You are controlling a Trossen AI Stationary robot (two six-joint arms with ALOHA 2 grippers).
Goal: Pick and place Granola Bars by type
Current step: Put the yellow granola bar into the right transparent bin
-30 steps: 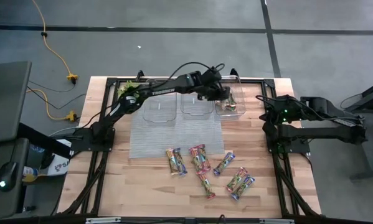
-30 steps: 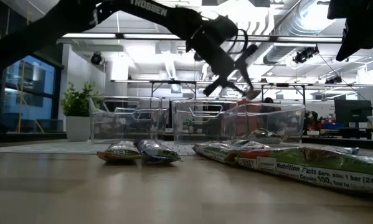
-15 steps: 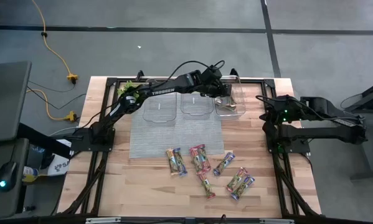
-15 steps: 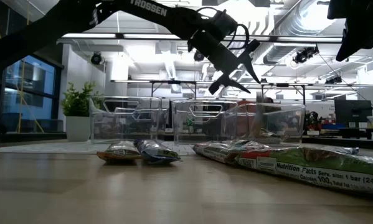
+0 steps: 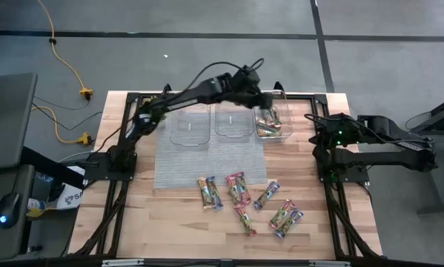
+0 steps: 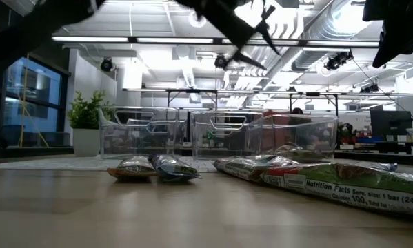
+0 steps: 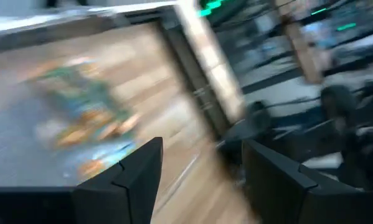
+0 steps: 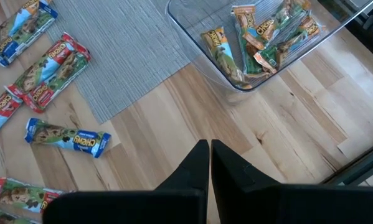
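Near the front of the wooden table (image 5: 170,222) lie loose Granola Bars (image 5: 242,199). They are spread out on the wood, and some touch each other. One bar has a blue wrapper (image 8: 68,137) and lies alone on the wood. Two red bars (image 8: 49,71) lie side by side, partly on the edge of the grey mat (image 5: 210,159). In the low view the closest bar (image 6: 344,180) is green and shows its back label.

The grey mat sits in the middle of the table. Behind it stand three clear tubs in a row. The left tub (image 5: 188,127) and the middle tub (image 5: 233,122) look empty from above. The right tub (image 5: 273,122) holds a small pile of green-tan bars (image 8: 267,37).

The left gripper (image 5: 260,99) hangs in the air above the right tub, up high. Its two fingers (image 7: 136,171) are spread apart with nothing between them. Its own camera is blurry, so the green and orange shapes below it are probably the bars in the tub.

The right gripper (image 8: 210,163) waits at the right edge of the table, above bare wood. Its fingers are pressed together and hold nothing.

At the far left corner is a small green plant (image 6: 85,110)
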